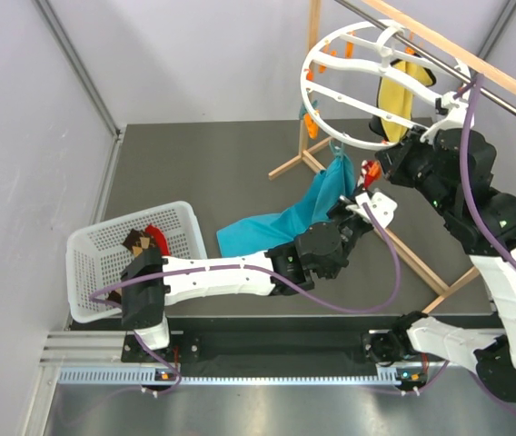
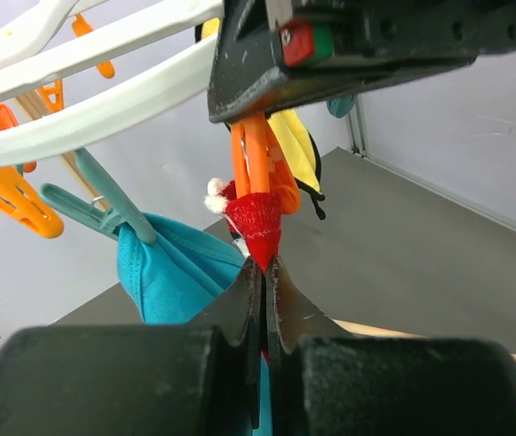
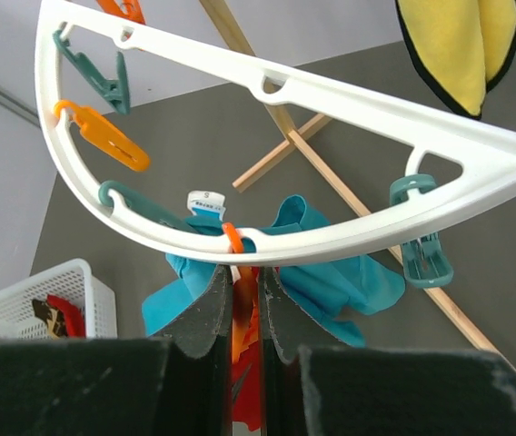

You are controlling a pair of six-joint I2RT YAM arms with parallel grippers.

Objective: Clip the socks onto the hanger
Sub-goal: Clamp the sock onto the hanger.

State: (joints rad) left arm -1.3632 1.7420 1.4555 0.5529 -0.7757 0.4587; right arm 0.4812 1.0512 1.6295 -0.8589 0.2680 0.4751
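The white ring hanger hangs from the wooden rail at the back right. In the left wrist view my left gripper is shut on the tip of a red sock, held up just under an orange clip. My right gripper is shut on that orange clip, which hangs from the hanger's rim, and red sock fabric shows between its fingers lower down. From above, both grippers meet under the ring's near rim, left gripper below right gripper. More socks, red and checkered, lie in the basket.
A white mesh basket stands at the front left. A long teal cloth hangs from a teal clip and trails onto the table. A yellow cloth hangs at the ring's far side. The wooden frame's legs cross the table.
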